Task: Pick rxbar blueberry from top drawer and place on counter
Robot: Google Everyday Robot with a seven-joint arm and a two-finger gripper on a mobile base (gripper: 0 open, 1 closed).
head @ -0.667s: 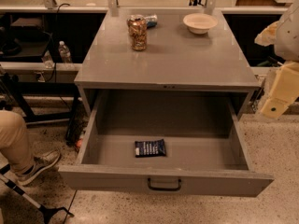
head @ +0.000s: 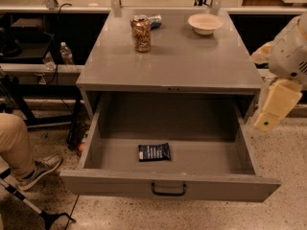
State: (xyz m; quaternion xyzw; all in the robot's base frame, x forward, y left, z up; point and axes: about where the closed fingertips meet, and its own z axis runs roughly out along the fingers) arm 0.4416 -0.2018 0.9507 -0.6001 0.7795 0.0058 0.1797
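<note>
1. Sitting at the eight o'clock edge of the view, a person's leg (head: pixel 13 145) and shoe (head: pixel 42 168) rest on the floor, well apart from the cabinet. A water bottle (head: pixel 66 54) stands on the side shelf at ten o'clock.
2. On the counter (head: pixel 182 61), a can (head: pixel 141 33) stands upright at eleven o'clock, with a small blue item (head: pixel 155 19) just behind it.
3. The top drawer (head: pixel 110 183) is pulled fully open below the counter, its black handle (head: pixel 169 189) at six o'clock. The rxbar blueberry (head: pixel 154 152) lies flat on the drawer floor, a little left of centre and towards the front panel. It touches no wall.
4. A pale bowl (head: pixel 205 23) sits on the counter at one o'clock. The middle and front of the counter are bare.
5. The gripper (head: pixel 276 107) hangs at three o'clock, outside the drawer's right wall and above its rim, well apart from the bar. I cannot tell whether it is open or closed, and it carries nothing that can be seen.
6. Judged from this, the step in hand is the approach: the drawer is already open and the pick is not yet begun.
7. The next move calls for carrying the gripper towards eight o'clock, over the right wall, then lowering it onto the bar. The thin packet lies flush on the floor, so the descent must go nearly to the metal.
</note>
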